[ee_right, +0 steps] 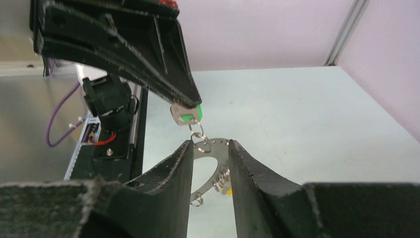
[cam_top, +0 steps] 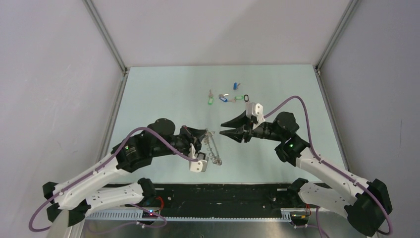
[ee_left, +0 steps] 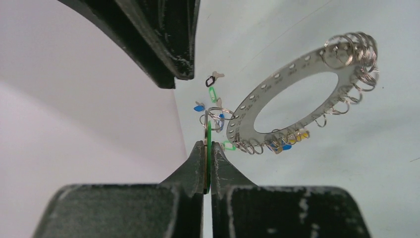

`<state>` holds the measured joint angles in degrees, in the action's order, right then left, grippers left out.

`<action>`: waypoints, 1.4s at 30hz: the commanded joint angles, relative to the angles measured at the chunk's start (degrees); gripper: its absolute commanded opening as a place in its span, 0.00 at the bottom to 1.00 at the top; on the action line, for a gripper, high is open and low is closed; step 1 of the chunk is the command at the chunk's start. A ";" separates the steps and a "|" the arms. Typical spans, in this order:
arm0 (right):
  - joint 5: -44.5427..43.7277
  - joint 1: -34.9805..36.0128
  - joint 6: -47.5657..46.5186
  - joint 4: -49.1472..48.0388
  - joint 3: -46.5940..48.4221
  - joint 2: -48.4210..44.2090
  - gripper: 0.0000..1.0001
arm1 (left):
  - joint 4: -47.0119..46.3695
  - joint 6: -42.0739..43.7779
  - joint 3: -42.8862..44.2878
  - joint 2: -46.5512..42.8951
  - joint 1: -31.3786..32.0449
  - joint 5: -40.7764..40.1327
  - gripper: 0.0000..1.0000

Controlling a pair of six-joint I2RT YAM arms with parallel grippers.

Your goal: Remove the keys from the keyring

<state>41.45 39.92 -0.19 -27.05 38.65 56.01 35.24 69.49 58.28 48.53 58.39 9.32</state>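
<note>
My left gripper (cam_top: 206,133) (ee_left: 208,145) is shut on a green-tagged key (ee_left: 209,133) (ee_right: 188,114), held edge-on between its pads. Small split rings link that key to the keyring (ee_left: 297,79) (cam_top: 214,149) (ee_right: 214,151), a flat grey ring fringed with wire loops that hangs in the air below it. A few blue and yellow tags (ee_left: 287,141) lie on the table beyond its lower rim. My right gripper (cam_top: 221,128) (ee_right: 210,145) stands open just right of the keyring, holding nothing. Several loose keys (cam_top: 225,97) with green, blue and black tags lie on the table behind.
The pale green table (cam_top: 163,94) has grey walls on three sides and metal posts (cam_top: 106,34) at the back corners. A black rail (cam_top: 223,196) with the arm bases runs along the near edge.
</note>
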 commanded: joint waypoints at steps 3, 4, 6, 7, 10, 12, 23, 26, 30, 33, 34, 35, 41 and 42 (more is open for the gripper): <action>2.34 1.36 -9.87 2.41 1.28 -0.08 0.37 | -2.86 1.60 0.95 -2.20 0.14 1.97 0.00; 2.21 1.73 -10.34 2.10 1.31 0.08 0.37 | -2.82 1.65 0.96 -2.36 0.17 2.27 0.00; 2.09 2.26 -11.60 1.20 1.33 0.61 0.37 | -2.87 1.81 0.91 -2.62 0.16 2.77 0.00; 2.03 2.44 -11.77 0.90 1.45 0.95 0.37 | -2.83 1.99 0.88 -2.68 0.15 3.19 0.00; 1.78 3.15 -12.78 1.16 2.87 2.41 0.38 | -2.87 2.19 0.86 -2.89 0.19 3.90 0.00; 1.93 3.57 -13.61 2.65 4.22 3.57 0.40 | -2.85 2.41 0.98 -2.89 0.15 4.35 0.00; 4.07 6.38 -15.47 7.13 7.90 7.17 0.38 | -2.83 2.83 1.35 -3.42 0.14 4.45 0.00; 4.27 6.63 -15.87 9.40 8.18 7.08 0.37 | -2.81 2.92 1.56 -3.72 0.14 3.12 0.00; 4.34 6.89 -15.76 11.65 8.19 6.78 0.32 | -2.82 2.94 1.41 -4.34 0.14 2.54 0.00; 3.72 7.06 -15.74 12.62 8.18 6.40 0.29 | -2.84 3.00 1.40 -4.45 0.10 2.35 0.00; 3.46 7.04 -15.73 12.81 8.18 6.35 0.28 | -2.82 2.97 1.35 -4.53 0.12 2.32 0.00; 3.37 7.08 -15.77 12.98 8.19 6.14 0.25 | -2.82 2.94 1.33 -4.56 0.14 2.26 0.00; 2.75 7.09 -15.32 12.89 8.19 5.36 0.02 | -2.85 2.69 1.31 -4.52 0.14 2.37 0.00; 2.56 7.01 -15.26 12.87 8.19 5.26 0.00 | -2.87 2.68 1.20 -4.51 0.14 2.32 0.00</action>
<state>44.62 46.72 -15.31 -15.42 44.77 62.63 37.21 71.07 58.28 45.41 58.39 12.19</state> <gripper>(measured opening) 0.050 0.023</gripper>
